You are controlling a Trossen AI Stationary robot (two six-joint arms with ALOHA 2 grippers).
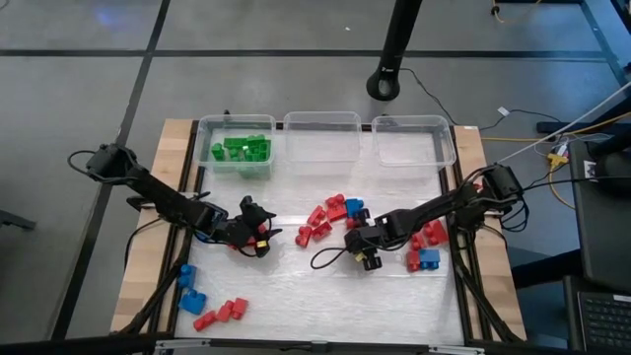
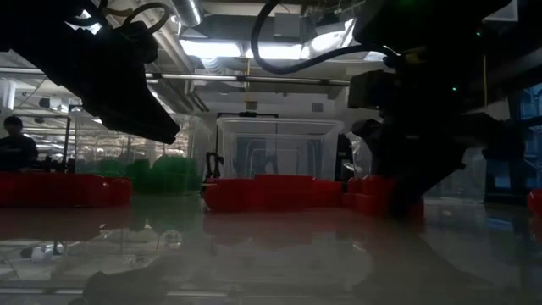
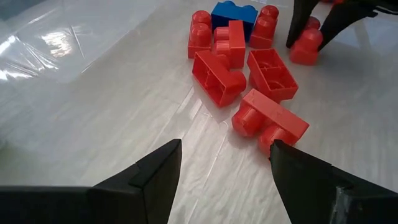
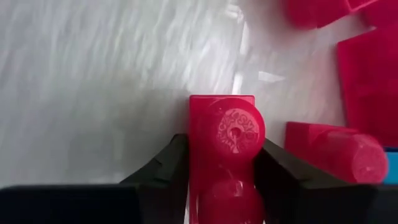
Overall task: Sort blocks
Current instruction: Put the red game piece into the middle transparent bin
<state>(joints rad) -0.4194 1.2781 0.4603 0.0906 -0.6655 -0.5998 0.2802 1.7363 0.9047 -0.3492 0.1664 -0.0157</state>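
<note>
Item 1: red brick (image 4: 225, 149), closest to your right wrist lens, studs up, pinched between both fingers of the right gripper (image 4: 224, 186); the pincer is clenched on it. In the overhead picture this gripper (image 1: 367, 248) sits just right of table centre, at about 5 o'clock from the middle bin (image 1: 321, 135).

Item 2: left gripper (image 1: 258, 237), left of centre, jaws released and holding nothing; a red block (image 3: 269, 119) lies just ahead of its fingertips.

Item 3: you have a red cluster with one blue brick (image 1: 331, 217) between the two grippers.

Item 4: red and blue blocks (image 1: 426, 247) at 3 o'clock of the right gripper.

Item 5: blue and red blocks (image 1: 205, 301) at the table's 7 o'clock corner.

Item 6: green blocks (image 1: 242, 149) inside the left bin (image 1: 237, 125), at 11 o'clock.
</note>
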